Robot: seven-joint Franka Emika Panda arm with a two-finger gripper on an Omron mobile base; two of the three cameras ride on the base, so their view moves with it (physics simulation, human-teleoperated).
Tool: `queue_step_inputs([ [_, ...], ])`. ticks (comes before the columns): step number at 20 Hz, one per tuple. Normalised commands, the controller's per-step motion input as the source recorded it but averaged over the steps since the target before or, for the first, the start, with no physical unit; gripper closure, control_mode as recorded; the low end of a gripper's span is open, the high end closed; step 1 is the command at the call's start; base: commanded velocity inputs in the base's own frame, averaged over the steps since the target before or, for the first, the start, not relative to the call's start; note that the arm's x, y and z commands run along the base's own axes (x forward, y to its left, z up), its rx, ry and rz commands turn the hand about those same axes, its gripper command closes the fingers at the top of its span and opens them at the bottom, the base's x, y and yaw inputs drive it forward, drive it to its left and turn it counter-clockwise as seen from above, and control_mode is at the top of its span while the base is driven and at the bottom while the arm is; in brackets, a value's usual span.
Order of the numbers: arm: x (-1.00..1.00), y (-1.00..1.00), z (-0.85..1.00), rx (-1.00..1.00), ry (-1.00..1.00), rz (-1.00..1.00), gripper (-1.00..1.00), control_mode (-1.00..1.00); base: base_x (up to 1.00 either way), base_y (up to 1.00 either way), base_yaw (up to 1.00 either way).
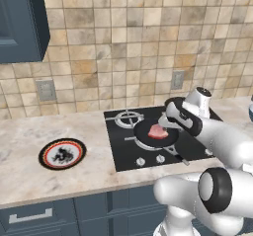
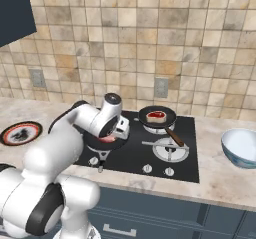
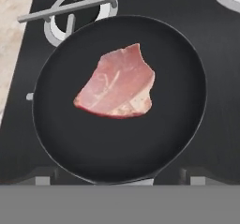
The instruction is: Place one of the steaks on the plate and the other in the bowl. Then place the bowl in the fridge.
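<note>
The gripper hangs right over the near pan on the stove, jaws spread as wide as they go and nothing in them, and one steak lies flat in the middle of that pan straight below the hand. The other steak sits in the far pan on the back burner, the plate waits bare on the counter well to the stove's left, and the bowl stands on the counter off to its right. No lettering can be read anywhere, and the plate's black pattern is too small to make out.
</note>
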Motion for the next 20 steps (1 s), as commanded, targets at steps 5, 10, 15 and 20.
queue_step_inputs([
  [5, 0.25, 0.00, -0.22, 0.01, 0.00, 0.00, -1.00, -1.00, 0.00, 0.00, 0.00],
  [10, 0.30, 0.00, -0.24, 0.00, 0.00, 0.00, -1.00, -1.00, 0.00, 0.00, 0.00],
  [15, 0.29, 0.00, -0.19, 0.01, 0.00, 0.00, -1.00, -1.00, 0.00, 0.00, 0.00],
  [20, 0.31, -0.01, -0.23, 0.00, 0.00, 0.00, -1.00, -1.00, 0.00, 0.00, 0.00],
])
